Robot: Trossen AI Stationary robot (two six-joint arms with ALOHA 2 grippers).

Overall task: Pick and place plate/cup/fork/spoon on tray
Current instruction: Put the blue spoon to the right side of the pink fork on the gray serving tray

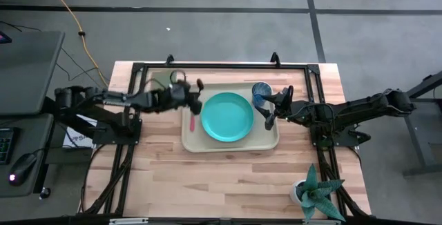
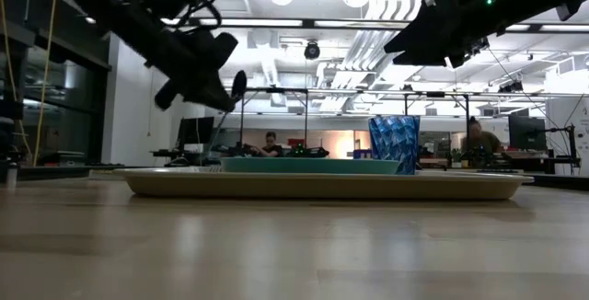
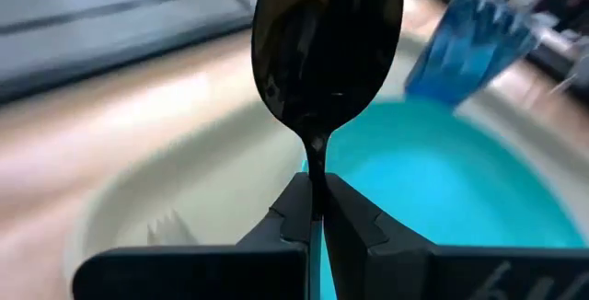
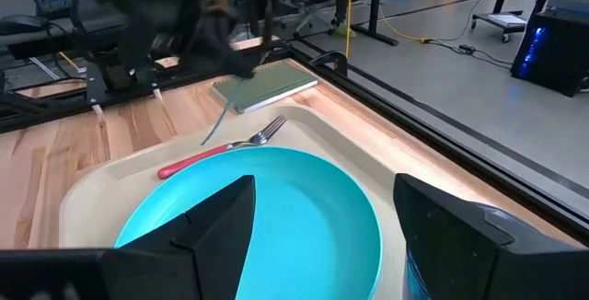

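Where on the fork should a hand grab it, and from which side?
Take the fork by its red handle, mid-length, from straight above, fingers across it. It lies flat on the tray, close beside the plate's rim, so side approaches look blocked.

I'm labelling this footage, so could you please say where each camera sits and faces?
High: overhead, straight down; both arms, tray.
Low: table height, level into the room; arms overhead.
Left wrist: behind the left end effector, gripping the spoon.
Right wrist: behind the open right end effector.
All show the plate.
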